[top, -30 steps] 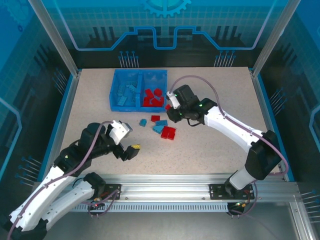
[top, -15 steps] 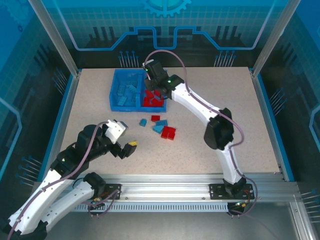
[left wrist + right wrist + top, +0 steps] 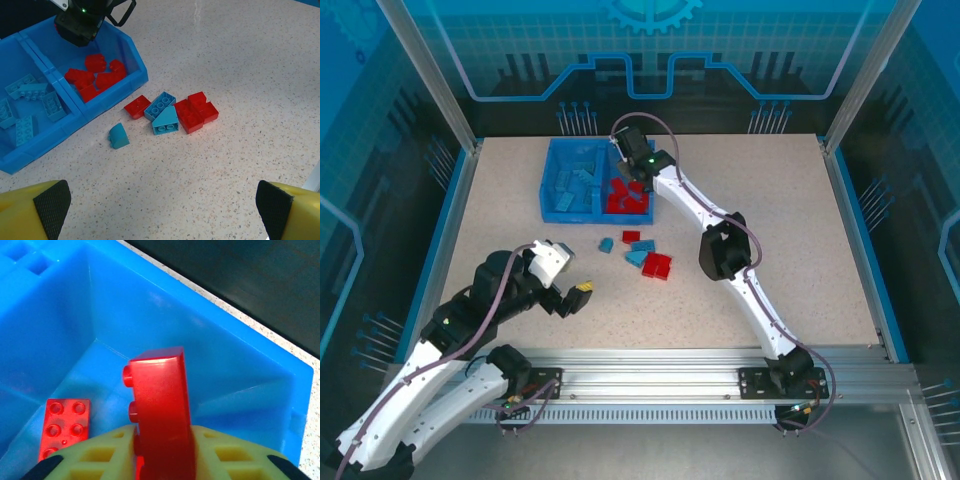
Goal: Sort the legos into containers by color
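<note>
Top external view, against 1.0 s ago: the right gripper (image 3: 626, 166) has left the loose pile (image 3: 642, 255) at frame centre and now hangs over the bin (image 3: 570, 215), upper centre, above its right compartment. The elbow is folded in more than at 0.5 s ago. The left gripper (image 3: 578, 297), lower left, has barely shifted.

Room: speckled table (image 3: 770, 180) lies open right of the bin and pile as far as the frame rail. The bin sits near the far edge.

Right wrist view: fingers closed on a red brick (image 3: 160, 395), held on edge with its studs facing frame left, above the compartment's corner.

Left wrist view: fingers spread wide, holding nothing. Red bricks (image 3: 95, 77) fill the right compartment and light blue bricks (image 3: 30, 100) the left. The loose pile is mixed red and blue, just beside the bin's front wall.
</note>
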Available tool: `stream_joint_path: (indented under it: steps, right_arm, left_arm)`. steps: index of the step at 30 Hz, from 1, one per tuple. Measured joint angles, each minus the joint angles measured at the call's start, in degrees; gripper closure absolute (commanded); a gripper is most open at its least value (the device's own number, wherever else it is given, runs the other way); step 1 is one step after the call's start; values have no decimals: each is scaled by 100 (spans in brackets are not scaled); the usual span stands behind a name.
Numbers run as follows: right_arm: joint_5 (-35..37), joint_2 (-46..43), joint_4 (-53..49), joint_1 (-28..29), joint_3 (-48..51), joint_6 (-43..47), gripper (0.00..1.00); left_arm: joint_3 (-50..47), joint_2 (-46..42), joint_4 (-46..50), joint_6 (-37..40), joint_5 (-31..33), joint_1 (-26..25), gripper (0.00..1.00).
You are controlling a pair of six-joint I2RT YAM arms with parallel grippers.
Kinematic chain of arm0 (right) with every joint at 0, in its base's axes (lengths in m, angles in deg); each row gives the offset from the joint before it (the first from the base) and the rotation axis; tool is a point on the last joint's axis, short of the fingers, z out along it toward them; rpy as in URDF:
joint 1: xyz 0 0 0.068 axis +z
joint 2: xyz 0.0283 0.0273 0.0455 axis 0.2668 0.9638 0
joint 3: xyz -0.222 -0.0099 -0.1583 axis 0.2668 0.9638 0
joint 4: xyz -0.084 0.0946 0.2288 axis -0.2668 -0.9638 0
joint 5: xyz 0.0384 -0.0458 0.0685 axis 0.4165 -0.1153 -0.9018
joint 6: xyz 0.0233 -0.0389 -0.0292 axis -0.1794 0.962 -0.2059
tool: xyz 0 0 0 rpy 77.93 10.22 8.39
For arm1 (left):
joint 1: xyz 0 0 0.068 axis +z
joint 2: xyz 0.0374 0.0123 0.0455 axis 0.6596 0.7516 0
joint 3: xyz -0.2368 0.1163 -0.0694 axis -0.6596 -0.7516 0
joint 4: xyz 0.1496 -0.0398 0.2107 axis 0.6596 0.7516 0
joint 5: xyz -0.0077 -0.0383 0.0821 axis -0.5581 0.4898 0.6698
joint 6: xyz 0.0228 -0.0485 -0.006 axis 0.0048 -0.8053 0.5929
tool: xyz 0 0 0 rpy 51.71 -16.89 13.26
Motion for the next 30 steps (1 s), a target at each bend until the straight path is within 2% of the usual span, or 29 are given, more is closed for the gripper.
stream_joint_path:
  steps: [3, 8, 11, 13, 16, 19, 21, 24, 27, 30]
  right_arm:
    - [-33, -13, 31, 15, -94, 129, 57]
    - [-107, -197, -92, 15, -107, 146, 59]
    - [-173, -660, -361, 39, 98, 70, 58]
    - [-297, -1292, -549, 79, 603, -9, 55]
    - [-686, -2754, -688, 166, 1971, -144, 45]
    - [-1335, -4706, -678, 332, 3786, -280, 30]
    - [-1792, -6059, -671, 538, 4957, -369, 20]
    - [-2205, -7759, -737, 1054, 6424, -540, 13]
    - [-2404, -8830, -955, 1554, 7486, -855, 10]
    - [-2385, -9208, -1178, 1867, 8059, -1237, 8]
  left_arm:
    - [-17, 4, 2, 2, 35, 0, 1]
    - [-35, 26, -2, 0, 125, 4, 1]
    - [-37, 81, -74, -153, 310, 4, 1]
    - [2, 245, -125, -507, 494, 4, 1]
    - [315, 817, -79, -1436, 761, 4, 1]
    - [621, 1585, -136, -2686, 1049, 4, 1]
    - [643, 2044, -192, -3530, 1200, 4, 1]
    - [640, 2798, -212, -4913, 1429, 2, 1]
    - [643, 3532, -334, -6057, 1593, -11, 1]
    - [798, 4369, -356, -6894, 1797, -59, 2]
